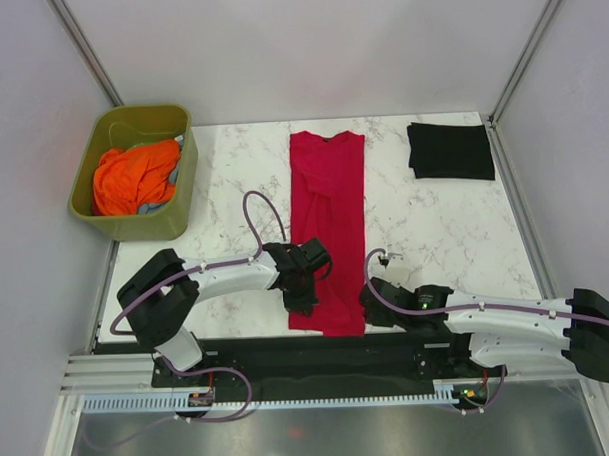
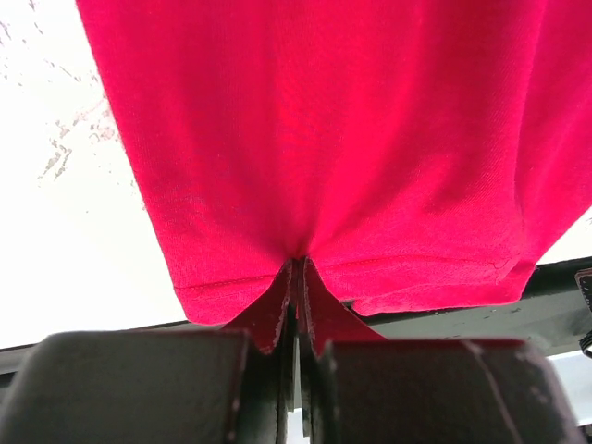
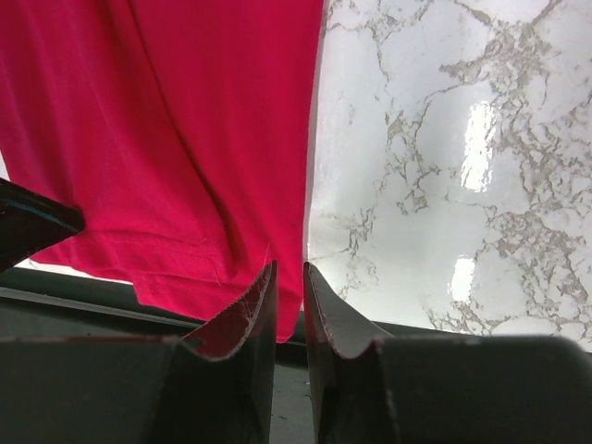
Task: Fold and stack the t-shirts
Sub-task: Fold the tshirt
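The crimson red t-shirt (image 1: 329,207) lies as a long narrow strip down the middle of the marble table (image 1: 435,233), collar at the far end. My left gripper (image 1: 300,300) is shut on its near hem at the left corner; in the left wrist view the red cloth (image 2: 324,120) puckers into the pinch (image 2: 299,264). My right gripper (image 1: 367,304) sits at the near right corner, jaws a narrow gap apart (image 3: 289,268). The red shirt (image 3: 166,139) lies flat there, its right edge running into that gap. The black t-shirt (image 1: 450,151) lies folded at the far right corner.
An olive-green tub (image 1: 183,182) stands off the table's far left corner with orange cloth (image 1: 133,179) in it. A dark strip and metal rail (image 1: 289,364) run along the near edge by the arm bases. Grey walls close in the sides and back.
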